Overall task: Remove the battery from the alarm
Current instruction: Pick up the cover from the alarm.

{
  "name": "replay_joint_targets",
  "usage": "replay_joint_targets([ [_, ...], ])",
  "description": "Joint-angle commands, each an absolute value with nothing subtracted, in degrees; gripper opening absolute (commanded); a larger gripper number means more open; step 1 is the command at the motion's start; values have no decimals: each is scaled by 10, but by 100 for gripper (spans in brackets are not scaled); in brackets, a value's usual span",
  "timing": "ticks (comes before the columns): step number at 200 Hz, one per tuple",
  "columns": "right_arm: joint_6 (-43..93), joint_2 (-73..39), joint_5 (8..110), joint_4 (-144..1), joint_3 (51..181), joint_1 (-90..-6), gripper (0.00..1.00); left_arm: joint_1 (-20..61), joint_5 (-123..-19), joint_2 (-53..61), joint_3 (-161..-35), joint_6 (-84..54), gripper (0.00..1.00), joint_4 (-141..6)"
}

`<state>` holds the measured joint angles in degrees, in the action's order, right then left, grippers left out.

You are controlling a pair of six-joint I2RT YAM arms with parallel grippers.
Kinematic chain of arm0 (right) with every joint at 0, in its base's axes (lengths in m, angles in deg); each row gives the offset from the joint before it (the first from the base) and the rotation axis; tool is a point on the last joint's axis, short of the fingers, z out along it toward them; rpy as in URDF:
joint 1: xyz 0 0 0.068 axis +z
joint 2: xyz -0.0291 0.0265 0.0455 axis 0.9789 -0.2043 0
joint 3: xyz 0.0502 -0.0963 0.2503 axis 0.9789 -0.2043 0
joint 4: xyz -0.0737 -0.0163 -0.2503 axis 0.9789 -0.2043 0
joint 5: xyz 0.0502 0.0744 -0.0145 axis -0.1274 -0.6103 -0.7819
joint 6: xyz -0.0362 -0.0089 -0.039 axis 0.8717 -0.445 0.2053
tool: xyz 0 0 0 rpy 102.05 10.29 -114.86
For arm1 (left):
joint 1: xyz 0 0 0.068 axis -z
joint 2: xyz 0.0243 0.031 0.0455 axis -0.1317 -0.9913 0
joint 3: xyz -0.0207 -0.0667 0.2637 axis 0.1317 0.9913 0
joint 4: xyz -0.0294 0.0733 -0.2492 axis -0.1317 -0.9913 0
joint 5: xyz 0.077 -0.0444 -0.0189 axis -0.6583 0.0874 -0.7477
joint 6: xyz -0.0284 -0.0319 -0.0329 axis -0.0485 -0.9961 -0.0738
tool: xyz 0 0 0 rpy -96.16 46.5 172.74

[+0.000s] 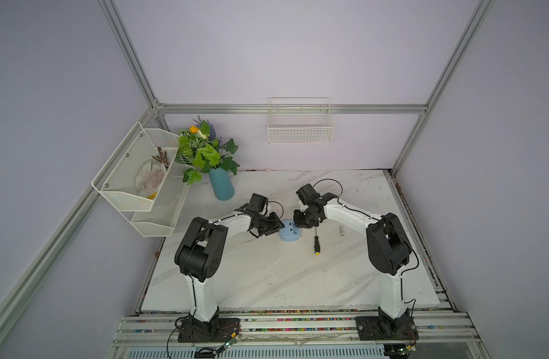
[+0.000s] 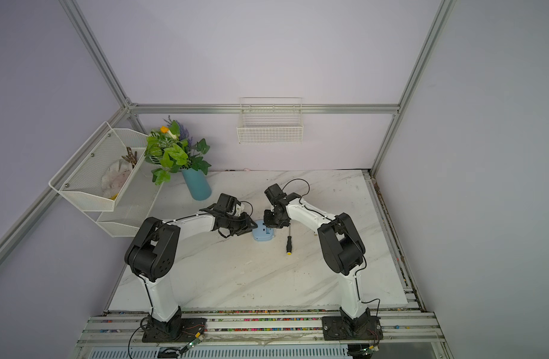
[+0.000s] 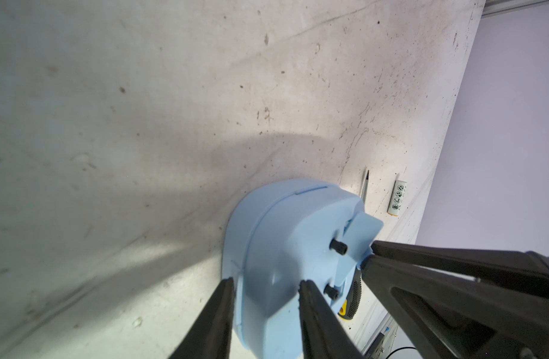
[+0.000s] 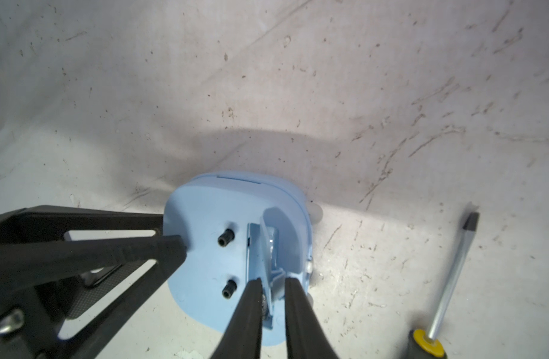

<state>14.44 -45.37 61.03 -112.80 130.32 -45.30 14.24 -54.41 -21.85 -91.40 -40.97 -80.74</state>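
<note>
The alarm (image 1: 289,230) lies face down, mid-table, clamped at its left edge by the left gripper (image 3: 266,281). The right gripper (image 4: 273,279) narrowly straddles the raised cover (image 4: 265,245); whether it grips cannot be told. The battery (image 1: 342,230) lies right of the screwdriver (image 1: 316,242), long axis near-far.

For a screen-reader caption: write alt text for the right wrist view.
The right gripper straddles the raised battery cover on the upturned back of a light-blue alarm. The left gripper grips the alarm's edge, and a screwdriver lies apart on the marbled table.
</note>
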Motion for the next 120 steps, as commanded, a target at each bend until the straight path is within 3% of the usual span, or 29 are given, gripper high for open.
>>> replay_joint_targets([
  [1,144,-466,619,-1126,1312,-449,21,140,-537,-221,-915,-410,39,-801],
  [58,146,-471,622,-1123,1315,-449,20,140,-537,-221,-915,-410,38,-801],
  [120,147,-470,624,-1126,1310,-450,8,140,-537,-219,-915,-410,38,-801],
])
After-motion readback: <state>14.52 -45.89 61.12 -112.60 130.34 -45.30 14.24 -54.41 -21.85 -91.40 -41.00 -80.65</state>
